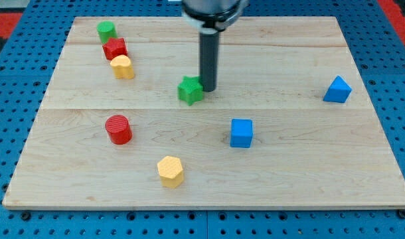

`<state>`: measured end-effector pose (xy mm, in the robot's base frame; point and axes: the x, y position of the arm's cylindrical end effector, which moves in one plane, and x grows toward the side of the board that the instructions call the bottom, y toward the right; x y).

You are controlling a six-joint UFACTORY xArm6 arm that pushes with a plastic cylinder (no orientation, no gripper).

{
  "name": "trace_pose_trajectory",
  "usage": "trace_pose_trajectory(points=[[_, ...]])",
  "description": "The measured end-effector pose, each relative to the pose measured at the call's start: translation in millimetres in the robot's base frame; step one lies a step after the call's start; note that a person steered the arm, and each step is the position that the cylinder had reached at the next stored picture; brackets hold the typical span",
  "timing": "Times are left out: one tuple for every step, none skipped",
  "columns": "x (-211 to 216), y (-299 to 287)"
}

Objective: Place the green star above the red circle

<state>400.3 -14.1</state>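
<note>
Wood board: a pale wooden board (295, 60) made of planks lies on a blue perforated surface (395, 79); 8 blocks stand on it.
Green star: the green star (190, 90) is near the middle of the board, a little toward the view's top.
My tip: my tip (208, 89) is on the board at the star's right side, touching it or just beside it; I cannot tell which.
Fingers: the arm has no fingers, only the dark rod, so nothing is grasped and nothing is clenched.
Red circle: the red circle (118, 129) stands to the view's lower left of the star, well apart from it.
Green cylinder: a green cylinder (107, 30) is at the view's top left.
Red star: a red star-like block (115, 48) is just below the green cylinder, touching or nearly touching.
Yellow block, upper: a yellow block (123, 67) stands just below the red one; its shape is not clear.
Yellow hexagon: a yellow hexagon (170, 171) is near the view's bottom, below the green star.
Blue cube: a blue cube (242, 133) is to the view's lower right of my tip.
Blue block, right: a blue block with a pointed top (337, 89) stands near the view's right edge of the board.
</note>
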Motion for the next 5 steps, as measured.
trace_pose_trajectory(points=[[1.7, -48.7], [20.2, -55.7], [40.3, -62.3], [39.0, -100.6], [44.8, -115.6]])
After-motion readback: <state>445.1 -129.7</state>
